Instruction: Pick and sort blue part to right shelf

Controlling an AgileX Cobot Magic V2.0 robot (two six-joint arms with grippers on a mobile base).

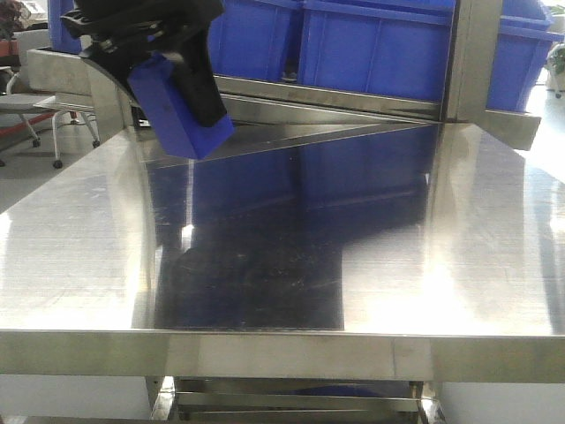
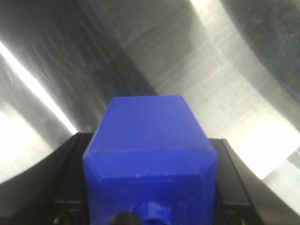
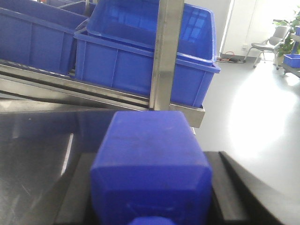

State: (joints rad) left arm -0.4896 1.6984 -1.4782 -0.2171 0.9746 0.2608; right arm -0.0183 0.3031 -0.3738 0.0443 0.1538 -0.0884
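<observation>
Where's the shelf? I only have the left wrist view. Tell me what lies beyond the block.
Observer: In the front view the shelf and its blue bins stand just past the steel table, beyond the left gripper holding the blue part.
Operator: Report the right arm.
Observer: The right gripper has its jaws closed on a second blue block.
Operator: Say what it faces.
Observer: A steel post with a blue bin behind it.

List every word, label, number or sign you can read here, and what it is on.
None can be read. No print shows on the blue part in the left wrist view, the other blue part in the right wrist view, the blue bins or the steel table.
</observation>
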